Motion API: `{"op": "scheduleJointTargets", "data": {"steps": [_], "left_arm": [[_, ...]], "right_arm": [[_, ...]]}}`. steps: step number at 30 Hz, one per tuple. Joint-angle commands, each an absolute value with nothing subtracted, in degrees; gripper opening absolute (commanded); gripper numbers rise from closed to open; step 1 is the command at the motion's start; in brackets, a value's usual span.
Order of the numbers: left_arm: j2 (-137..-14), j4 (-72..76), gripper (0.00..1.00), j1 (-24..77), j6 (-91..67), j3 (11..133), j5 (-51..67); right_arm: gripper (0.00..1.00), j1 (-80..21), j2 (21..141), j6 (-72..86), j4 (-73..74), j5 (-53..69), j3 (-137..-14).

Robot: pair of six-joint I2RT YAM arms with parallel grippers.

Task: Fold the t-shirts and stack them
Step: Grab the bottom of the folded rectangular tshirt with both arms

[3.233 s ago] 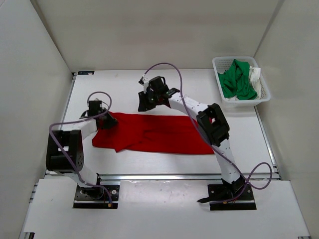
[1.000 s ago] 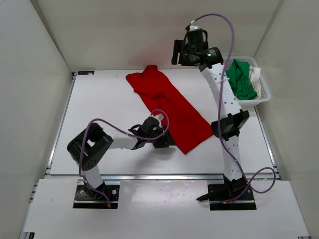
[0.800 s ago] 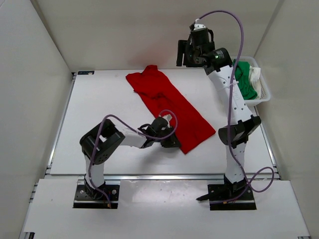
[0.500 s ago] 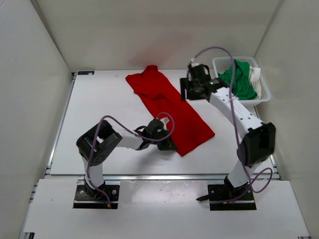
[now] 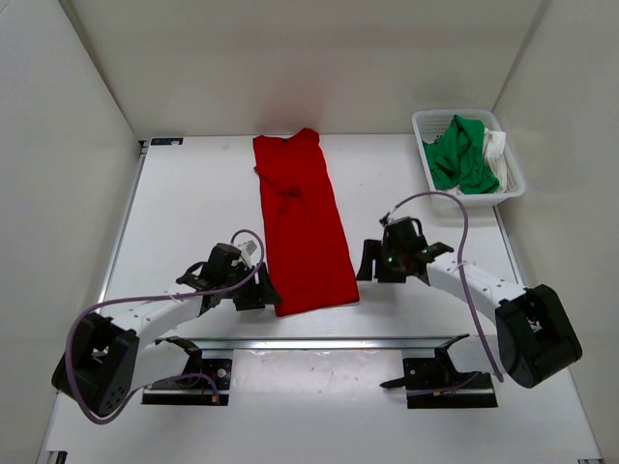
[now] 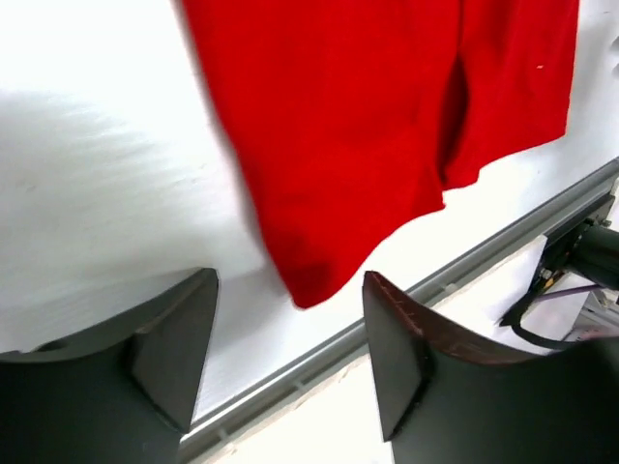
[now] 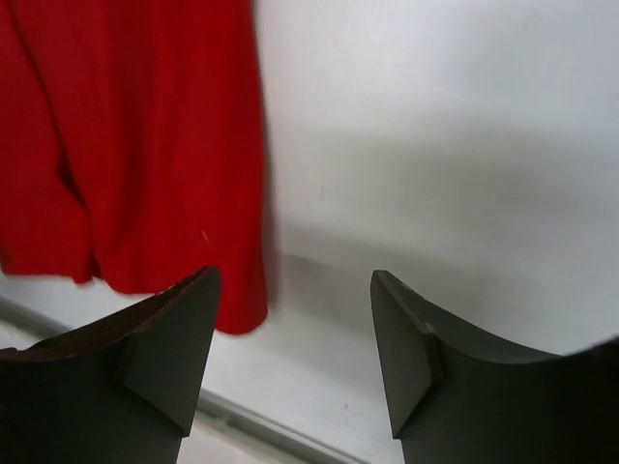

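Since the bright red cloth t-shirt [image 5: 302, 227] is laid flat as a long narrow strip from far centre to near centre of the white table [image 5: 193, 213], its near hem is judged ready for the next fold. The left gripper [image 5: 259, 293] and right gripper [image 5: 368, 269] are positioned low at the hem's two corners accordingly. Both sets of fingers [image 6: 174, 338] [image 7: 169, 338] are spread wide; nothing is held. The green t-shirt [image 5: 455, 155] and white t-shirt [image 5: 495, 145] are noted in the white plastic mesh basket [image 5: 430, 124], far right.

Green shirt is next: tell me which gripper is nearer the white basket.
Right. The right gripper sits at the near right corner of the red t-shirt, the basket beyond it at far right; the left gripper is at its near left corner, farther off.
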State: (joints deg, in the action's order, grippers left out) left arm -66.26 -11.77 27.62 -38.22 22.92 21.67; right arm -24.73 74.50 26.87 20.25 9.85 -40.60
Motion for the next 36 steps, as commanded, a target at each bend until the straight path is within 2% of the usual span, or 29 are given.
{"op": "scheduleJointTargets", "data": {"steps": [1,3,7,12,14,16,17,18,19,21,23,24,26,29,32,36], "left_arm": [[-62.94,-16.78,0.7,25.59,-35.95,21.27,20.57],[-62.32,-16.53,0.63,24.79,-36.56,19.78,21.27],[-65.29,-12.85,0.61,27.06,-38.49,18.46,22.85],[-66.53,-8.01,0.6,29.53,-42.18,16.0,23.2],[-67.85,-7.3,0.58,29.79,-42.8,15.65,23.47],[-68.82,-5.81,0.52,30.58,-43.07,15.56,23.47],[-69.17,-5.54,0.51,30.67,-43.33,15.64,23.73],[-69.17,-4.84,0.5,30.76,-43.68,15.56,23.21],[-69.17,-4.49,0.5,30.76,-43.94,15.38,23.29],[-69.43,-3.43,0.42,30.5,-44.21,15.29,23.73],[-70.31,-3.95,0.24,31.55,-43.6,16.17,23.64],[-70.23,-4.39,0.19,31.55,-43.42,16.61,23.03],[-69.26,-7.1,0.07,31.73,-42.45,16.79,22.94],[-65.41,-11.14,0.01,28.58,-40.35,15.03,23.9],[-58.91,-17.03,0.0,25.93,-38.5,13.1,24.69],[-50.82,-26.25,0.0,29.18,-39.37,13.97,24.78]], "right_arm": [[0.61,-27.85,70.24,32.51,12.93,13.97,-35.09],[0.58,-27.69,68.48,35.31,9.87,15.63,-30.78],[0.5,-26.72,68.11,39.28,1.07,21.09,-24.79],[0.46,-26.64,71.36,40.34,-2.96,22.66,-22.95],[0.4,-25.58,71.8,41.57,-5.53,23.82,-21.11],[0.29,-25.31,72.42,41.75,-7.29,24.87,-20.83],[0.27,-25.57,72.51,41.57,-7.21,24.61,-21.09],[0.19,-25.84,72.77,40.62,-7.21,24.96,-21.01],[0.16,-25.75,72.86,40.34,-6.95,25.05,-21.44],[0.08,-26.63,73.04,40.25,-6.07,24.7,-22.14],[0.02,-27.51,72.6,39.72,-4.49,23.82,-22.32],[0.0,-27.94,71.73,39.64,-3.79,23.47,-21.54],[0.01,-29.44,70.14,39.99,-1.6,21.63,-21.19],[0.0,-31.63,66.98,41.66,1.91,21.1,-19.25],[0.01,-35.22,63.9,43.5,6.13,20.83,-18.2],[0.0,-40.6,60.47,45.44,12.81,18.63,-19.77]]}}
